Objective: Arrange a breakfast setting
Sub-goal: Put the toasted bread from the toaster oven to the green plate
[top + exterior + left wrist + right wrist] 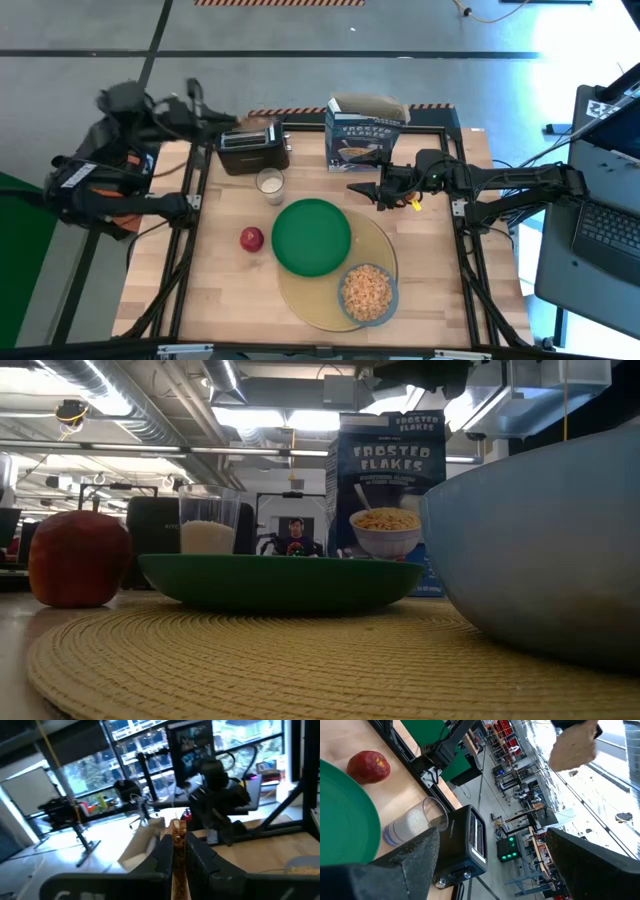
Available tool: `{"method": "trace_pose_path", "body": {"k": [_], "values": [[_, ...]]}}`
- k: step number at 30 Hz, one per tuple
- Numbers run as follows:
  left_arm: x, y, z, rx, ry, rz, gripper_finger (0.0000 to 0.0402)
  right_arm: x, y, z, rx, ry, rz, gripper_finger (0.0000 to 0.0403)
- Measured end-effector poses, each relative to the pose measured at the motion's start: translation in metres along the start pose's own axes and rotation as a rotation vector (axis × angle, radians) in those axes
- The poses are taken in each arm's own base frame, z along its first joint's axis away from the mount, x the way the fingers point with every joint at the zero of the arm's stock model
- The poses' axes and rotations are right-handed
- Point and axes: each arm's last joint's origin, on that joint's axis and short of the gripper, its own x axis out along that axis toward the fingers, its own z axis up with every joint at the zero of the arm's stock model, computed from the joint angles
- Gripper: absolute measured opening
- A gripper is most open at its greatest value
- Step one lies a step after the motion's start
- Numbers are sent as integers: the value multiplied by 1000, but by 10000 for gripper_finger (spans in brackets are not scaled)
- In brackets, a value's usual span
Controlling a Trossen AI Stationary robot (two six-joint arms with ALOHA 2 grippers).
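Observation:
My left gripper [247, 126] is shut on the toast slice [574, 748], above the black toaster [253, 150] at the table's far left. My right gripper [364, 188] is open and empty, just in front of the blue cereal box [365, 135]. The green plate [311, 236] and the blue-grey bowl of cereal [367, 292] rest on the round yellow mat [384, 240]. The red apple [251, 239] lies left of the plate. The milk glass [269, 183] stands in front of the toaster. The orange drink cup is out of view. My left gripper pinches the toast slice between its two fingers, one on each flat face; the slice shows edge-on between them [175, 831]. In the right wrist view the fingers come from the side onto its edge [572, 731]. The slice sticks out level from their tips, clear of the toaster.
The toaster [465, 840] has open slots on top. A laptop [600, 200] stands off the table's right edge. Bare wood [225, 290] lies at the near left of the table.

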Motion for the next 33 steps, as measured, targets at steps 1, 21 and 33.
{"method": "trace_pose_path", "body": {"k": [1,21,33], "values": [[5,-4,-5,0,-4,-8,19,0,0,0,0,1,0,342],[41,-96,-61,58,-135,-47,18,0,0,0,0,0,-1,342],[47,-135,-65,153,-132,-146,18,0,0,0,0,0,0,342]]}}
